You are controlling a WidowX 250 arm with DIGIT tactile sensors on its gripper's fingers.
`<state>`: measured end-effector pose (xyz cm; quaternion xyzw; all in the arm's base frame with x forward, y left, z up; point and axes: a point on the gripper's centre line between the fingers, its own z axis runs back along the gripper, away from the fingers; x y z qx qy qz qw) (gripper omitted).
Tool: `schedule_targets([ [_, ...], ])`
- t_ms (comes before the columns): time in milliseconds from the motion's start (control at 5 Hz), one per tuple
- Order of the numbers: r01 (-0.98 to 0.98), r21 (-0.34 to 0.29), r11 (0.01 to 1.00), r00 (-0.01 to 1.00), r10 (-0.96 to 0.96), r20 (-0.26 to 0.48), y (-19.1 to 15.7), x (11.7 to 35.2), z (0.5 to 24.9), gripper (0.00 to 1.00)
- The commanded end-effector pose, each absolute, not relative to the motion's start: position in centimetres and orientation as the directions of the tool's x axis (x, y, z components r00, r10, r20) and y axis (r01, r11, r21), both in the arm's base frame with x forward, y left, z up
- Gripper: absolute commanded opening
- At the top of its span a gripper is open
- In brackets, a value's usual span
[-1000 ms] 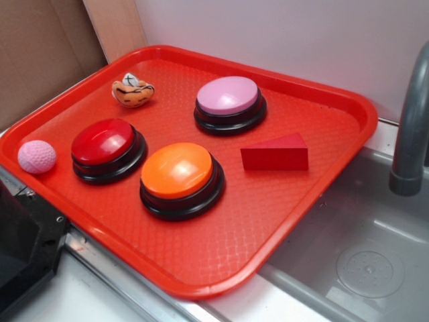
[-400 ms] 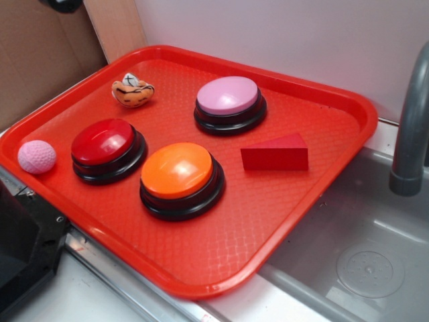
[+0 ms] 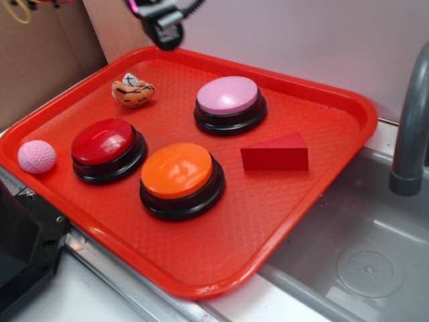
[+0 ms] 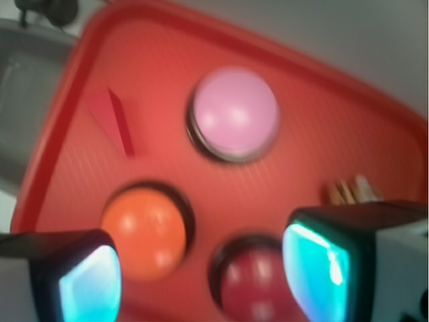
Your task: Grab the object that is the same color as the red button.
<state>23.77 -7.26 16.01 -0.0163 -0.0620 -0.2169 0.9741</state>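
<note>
**Nothing grabbed yet: the arm is high over the far edge**

The gripper point(image 3: 163, 30) hangs at the top of the exterior view, above the far rim of the red tray point(image 3: 315, 221), and it carries nothing. From the wrist view the two fingers point(image 4: 315, 265) stand wide apart with only open air and the tray between them, so the pincer is released.

Down on the tray, the red button point(image 3: 103, 142) sits at the near left with its glossy dark top. Its colour match, the red wedge block point(image 3: 276, 153), lies flat toward the right side, just right of the orange button point(image 3: 178, 172) and nearer than the pink button point(image 3: 228, 96). It touches neither of them and stands free on the tray floor.

So by my reading the whole job is ahead. The arm has to cross to the right, come down over the wedge, close on its flat faces and lift. The tray shares the block's colour, and the wrist view is blurred, so the wedge there point(image 4: 110, 121) shows only faintly at the upper left.
</note>
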Motion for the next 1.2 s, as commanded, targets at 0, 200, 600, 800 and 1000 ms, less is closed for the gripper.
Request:
schedule_targets([
  [0, 0.598, -0.034, 0.801, 0.786, -0.578, 0.218, -12.5, 27.0, 11.3, 1.00],
  [200, 0.637, -0.087, 0.766, 0.765, -0.615, 0.190, -13.5, 27.7, 8.4, 1.00],
  [600, 0.724, -0.091, 0.683, 0.688, -0.707, 0.167, -16.2, 26.9, 4.9, 1.00],
  [800, 0.709, -0.069, 0.701, 0.703, -0.696, 0.148, -16.0, 27.1, 3.9, 1.00],
  [1000, 0.692, -0.070, 0.719, 0.720, -0.678, 0.150, -16.0, 27.3, 3.8, 0.00],
])
